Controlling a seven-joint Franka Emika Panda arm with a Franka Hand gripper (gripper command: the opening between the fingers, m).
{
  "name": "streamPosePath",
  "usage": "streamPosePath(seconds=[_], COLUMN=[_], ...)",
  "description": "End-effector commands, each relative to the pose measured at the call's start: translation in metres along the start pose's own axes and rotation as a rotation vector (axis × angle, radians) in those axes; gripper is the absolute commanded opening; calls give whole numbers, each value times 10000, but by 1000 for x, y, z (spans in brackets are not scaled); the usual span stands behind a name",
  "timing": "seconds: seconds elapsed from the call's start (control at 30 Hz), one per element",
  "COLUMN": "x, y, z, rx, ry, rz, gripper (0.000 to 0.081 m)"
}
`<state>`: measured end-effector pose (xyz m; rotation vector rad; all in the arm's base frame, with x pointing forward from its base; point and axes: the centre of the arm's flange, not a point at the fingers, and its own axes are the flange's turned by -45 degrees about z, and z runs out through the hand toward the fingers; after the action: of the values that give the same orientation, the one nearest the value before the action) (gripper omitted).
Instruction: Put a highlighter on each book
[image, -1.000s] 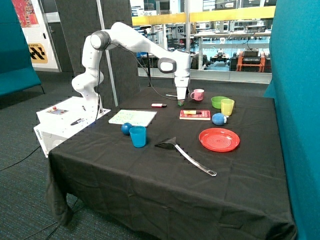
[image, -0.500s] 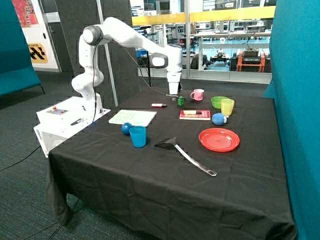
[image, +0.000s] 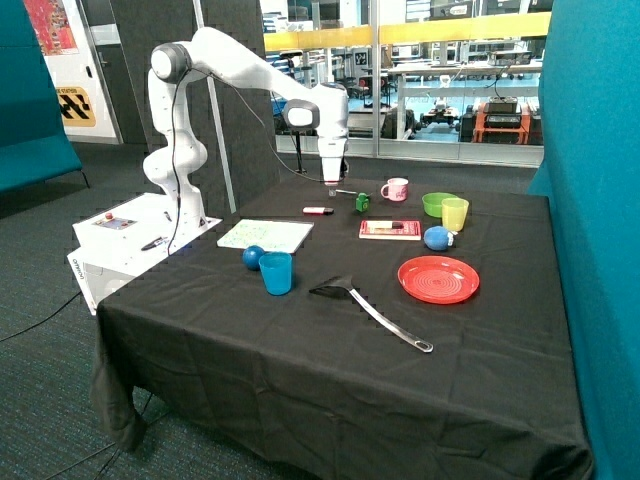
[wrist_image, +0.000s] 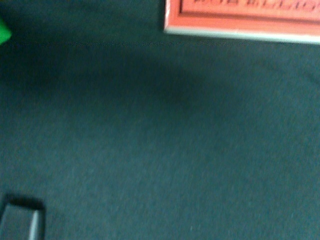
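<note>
A small red book (image: 390, 230) lies on the black cloth near the table's back, and a pale yellow highlighter (image: 380, 225) appears to lie on its cover. The red highlighter (image: 318, 211) lies on the cloth between this book and the larger white book (image: 265, 235) speckled green, which has nothing on it. My gripper (image: 330, 187) hangs high above the cloth, by the right end of the red highlighter, holding nothing I can see. In the wrist view, an edge of the red book (wrist_image: 240, 17) shows over bare cloth.
A small green object (image: 362, 201), a pink mug (image: 396, 189), a green bowl (image: 436, 203) and a yellow cup (image: 455, 213) stand at the back. A blue ball (image: 437, 238), red plate (image: 438, 278), spatula (image: 372, 306), blue cup (image: 276, 272) and second blue ball (image: 253, 256) lie nearer.
The arm has swung away from the red book and the green object, carrying the gripper toward the red highlighter. The things on the table have stayed in place.
</note>
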<state>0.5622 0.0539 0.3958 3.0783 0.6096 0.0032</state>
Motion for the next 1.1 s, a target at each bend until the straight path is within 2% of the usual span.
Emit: streamPosePath(seconds=[0.0,0.2,0.33,0.63,0.73,0.97,1.07], x=[-37,-55,-65,-85,-88,-96,-99], y=[-20,-24,-27,-42,-47,-63,-68], z=[-2,2,4,10,13,20,22], rx=[38,38,38,38,38,38,38], ry=[-13,-13,-13,-13,-13,-14,-14], rz=[-262,-174,-56,82,139,246,298], gripper=[808,805,771,614,609,498,483])
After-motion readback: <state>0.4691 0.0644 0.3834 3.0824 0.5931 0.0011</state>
